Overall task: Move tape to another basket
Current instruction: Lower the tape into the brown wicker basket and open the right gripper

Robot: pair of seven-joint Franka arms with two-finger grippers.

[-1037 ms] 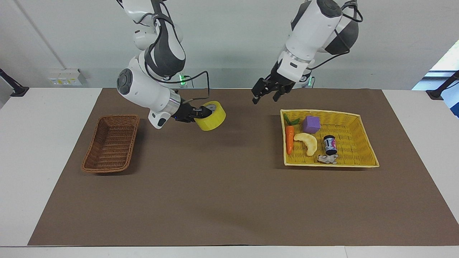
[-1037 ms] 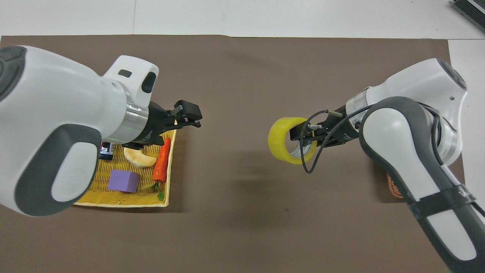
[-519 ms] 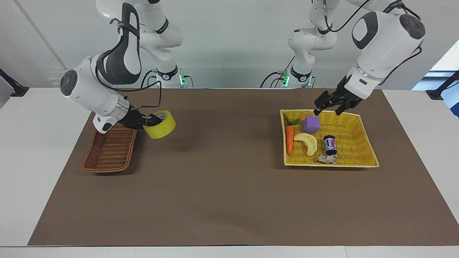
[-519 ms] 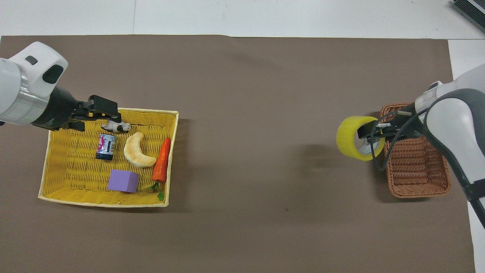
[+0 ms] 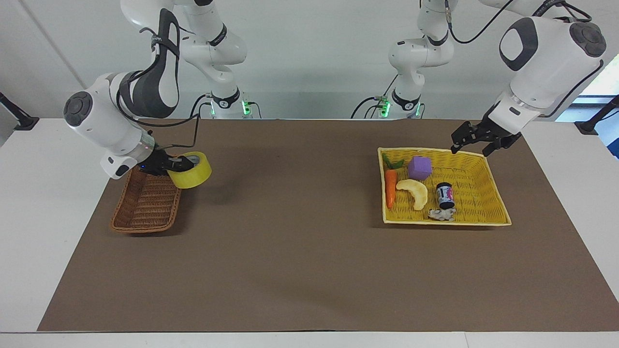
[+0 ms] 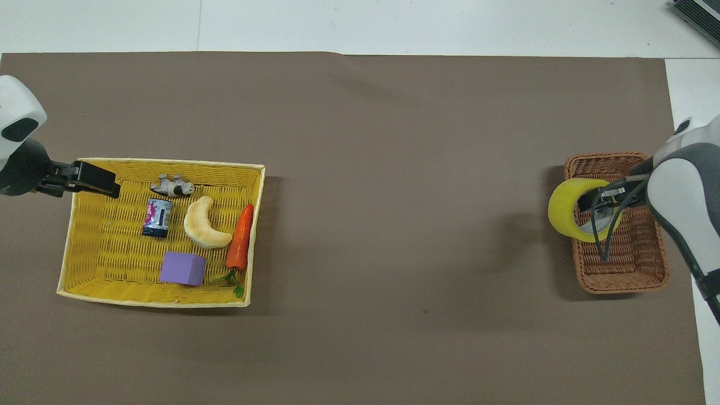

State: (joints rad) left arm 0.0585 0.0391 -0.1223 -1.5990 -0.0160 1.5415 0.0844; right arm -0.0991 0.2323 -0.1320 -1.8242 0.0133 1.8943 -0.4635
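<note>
Yellow tape (image 5: 192, 171) over wicker basket (image 5: 147, 205) rim; purple cube (image 5: 419, 167), carrot (image 5: 390, 187) close together

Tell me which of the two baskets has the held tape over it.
The narrow dark brown wicker basket at the right arm's end: the right gripper holds the yellow tape over its edge. The wide yellow basket holds other items, no tape.

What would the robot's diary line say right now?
right gripper: holding tape over wicker basket edge | left gripper: open, over yellow basket corner | tape: not yet dropped
</note>
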